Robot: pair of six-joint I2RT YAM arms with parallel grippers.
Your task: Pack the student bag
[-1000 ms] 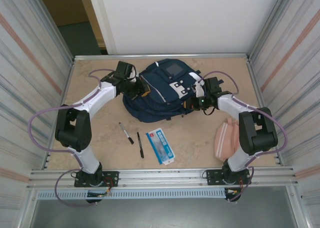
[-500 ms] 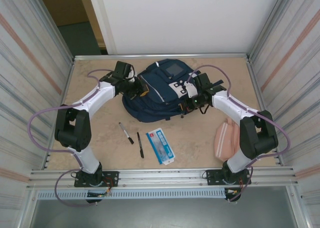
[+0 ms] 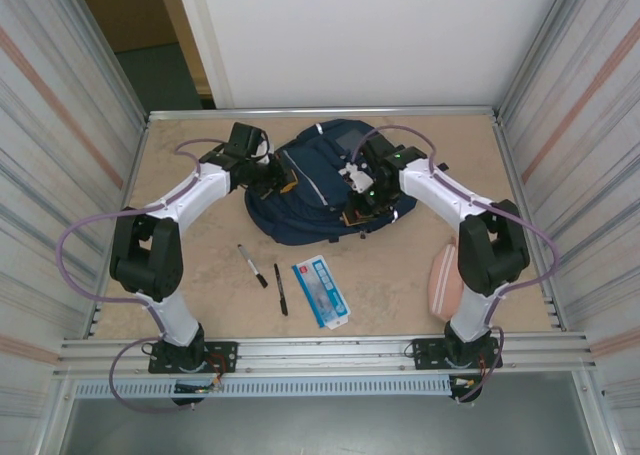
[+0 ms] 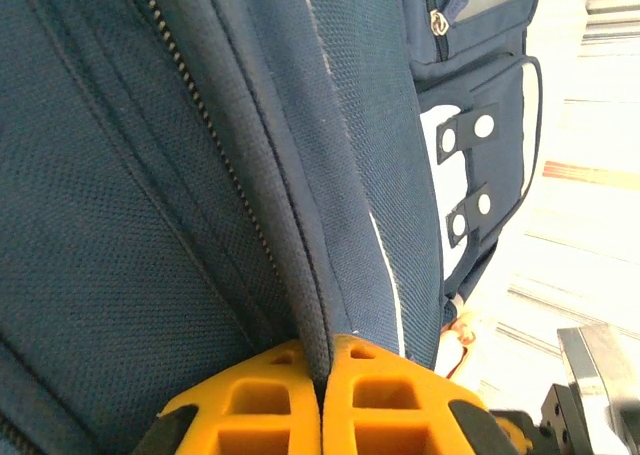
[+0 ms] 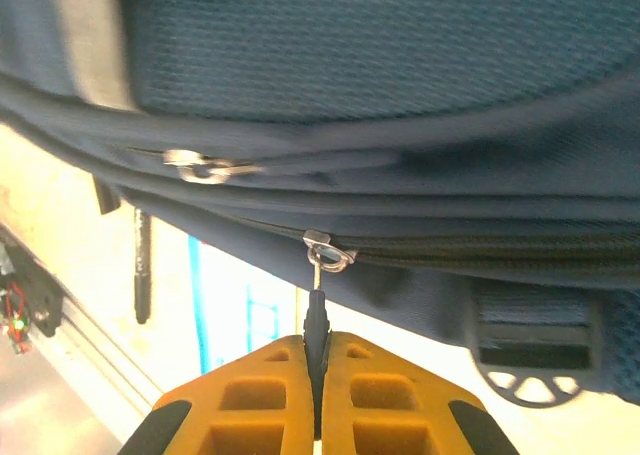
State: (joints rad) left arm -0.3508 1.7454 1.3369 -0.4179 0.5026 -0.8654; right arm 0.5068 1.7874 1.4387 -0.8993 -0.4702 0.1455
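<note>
The left hand is pinched tight on a fold of the student bag, at its left side. The bag lies front up at the far middle of the bench. Its long axis runs from left to right, and its contents are hidden. The right hand is clamped on a zip pull. A pink pouch lies by the right edge.

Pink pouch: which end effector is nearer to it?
Right. The right end effector, shut on a zipper pull at the student bag's near edge, is left of and beyond the pink pouch; the left end effector pinches the bag's left side, farther off.
</note>
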